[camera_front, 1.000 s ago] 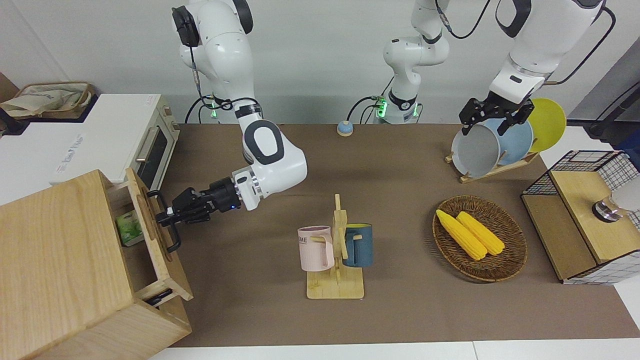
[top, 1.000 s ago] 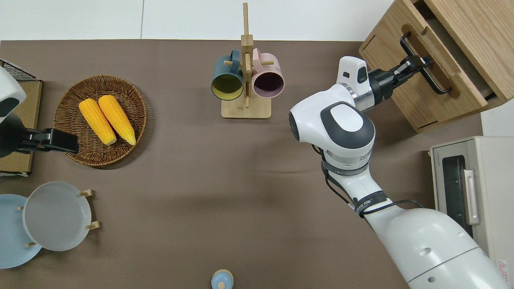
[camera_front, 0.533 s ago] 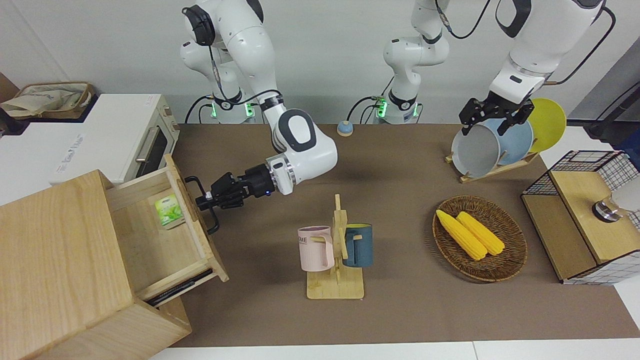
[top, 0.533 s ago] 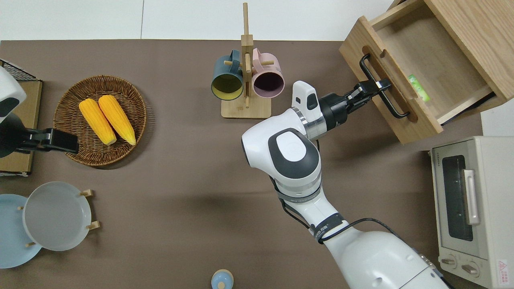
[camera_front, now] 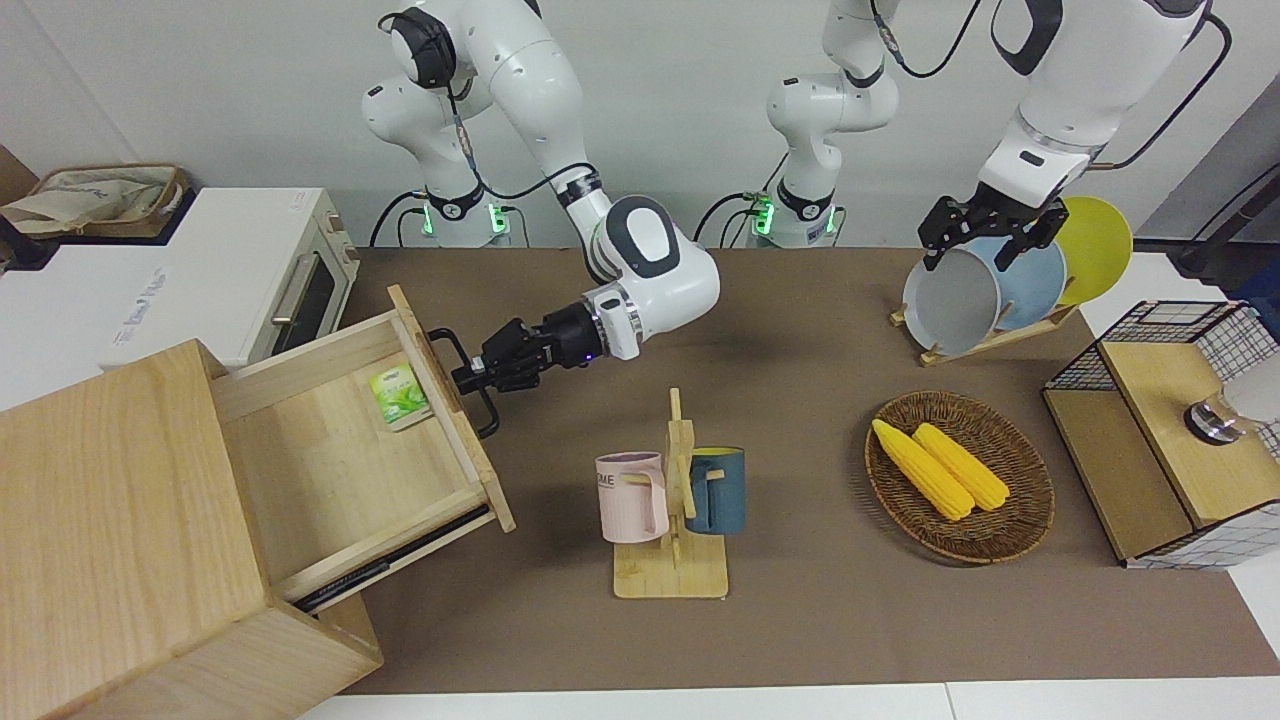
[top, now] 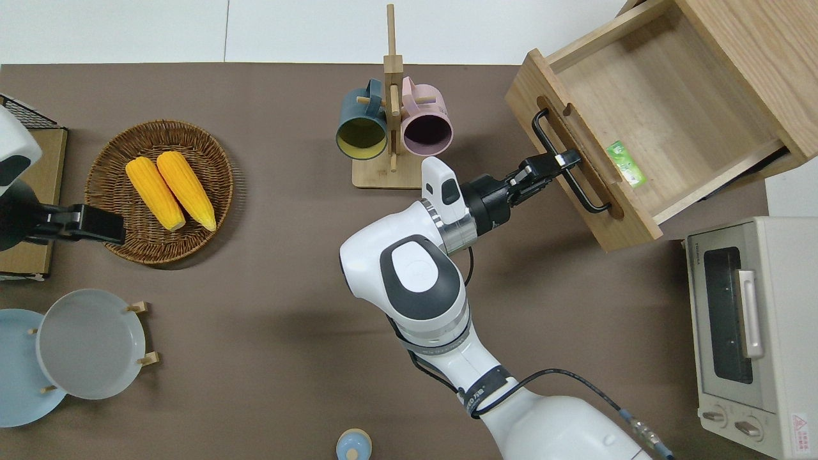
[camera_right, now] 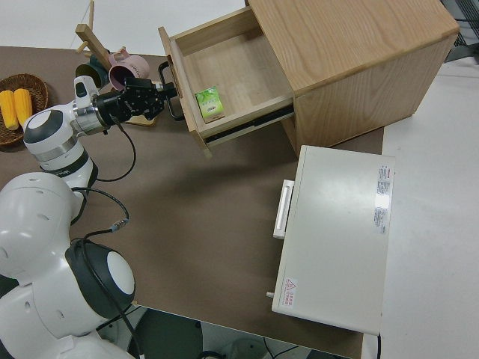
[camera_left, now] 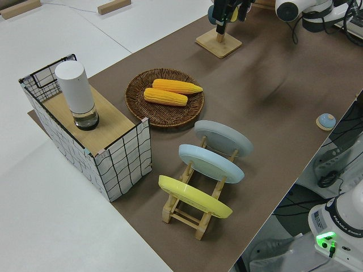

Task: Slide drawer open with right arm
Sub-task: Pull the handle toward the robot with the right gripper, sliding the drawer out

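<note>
The light-wood drawer (camera_front: 330, 470) stands pulled far out of the big wooden box (camera_front: 100, 520), at the right arm's end of the table. It also shows in the overhead view (top: 671, 108) and the right side view (camera_right: 232, 67). My right gripper (camera_front: 470, 378) is shut on the drawer's black loop handle (camera_front: 487, 425), about midway along it, and it shows in the overhead view (top: 562, 160) too. A small green packet (camera_front: 398, 393) lies in the drawer just inside its front panel. My left arm is parked.
A white toaster oven (camera_front: 200, 280) stands beside the box, nearer to the robots. A wooden mug tree (camera_front: 670, 500) with a pink and a blue mug stands close to the drawer's front. A basket of corn (camera_front: 958, 475), a plate rack (camera_front: 1000, 285) and a wire-mesh rack (camera_front: 1160, 430) lie toward the left arm's end.
The right gripper has drawn the handle toward the table's middle. The drawer has slid from slightly open to far out. The green packet moved with it. The left arm has not moved.
</note>
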You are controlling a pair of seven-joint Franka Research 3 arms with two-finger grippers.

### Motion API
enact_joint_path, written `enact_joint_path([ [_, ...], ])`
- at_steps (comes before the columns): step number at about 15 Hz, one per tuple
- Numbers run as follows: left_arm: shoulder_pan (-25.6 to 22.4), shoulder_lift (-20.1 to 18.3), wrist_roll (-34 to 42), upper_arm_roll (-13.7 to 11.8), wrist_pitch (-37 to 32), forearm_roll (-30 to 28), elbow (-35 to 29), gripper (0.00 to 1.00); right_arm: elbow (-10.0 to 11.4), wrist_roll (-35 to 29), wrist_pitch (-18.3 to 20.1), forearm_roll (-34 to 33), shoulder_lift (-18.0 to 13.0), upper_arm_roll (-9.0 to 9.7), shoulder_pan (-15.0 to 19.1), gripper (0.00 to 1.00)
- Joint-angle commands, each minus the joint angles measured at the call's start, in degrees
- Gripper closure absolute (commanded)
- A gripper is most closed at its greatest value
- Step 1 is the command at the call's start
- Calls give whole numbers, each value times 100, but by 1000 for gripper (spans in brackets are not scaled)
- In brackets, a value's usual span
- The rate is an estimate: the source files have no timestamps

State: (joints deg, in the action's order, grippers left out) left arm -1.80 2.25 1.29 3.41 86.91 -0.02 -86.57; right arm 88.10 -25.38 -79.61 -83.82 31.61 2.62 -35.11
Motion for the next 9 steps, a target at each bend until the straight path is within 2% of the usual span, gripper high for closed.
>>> enact_joint_path([
  [1,-22,65,55,37,-113,98,140,7,-144,245,156,-47,-24,-25,-242,1000],
  [9,-22,65,55,37,-113,98,140,7,-258,253,271,-55,37,-25,-427,1000],
])
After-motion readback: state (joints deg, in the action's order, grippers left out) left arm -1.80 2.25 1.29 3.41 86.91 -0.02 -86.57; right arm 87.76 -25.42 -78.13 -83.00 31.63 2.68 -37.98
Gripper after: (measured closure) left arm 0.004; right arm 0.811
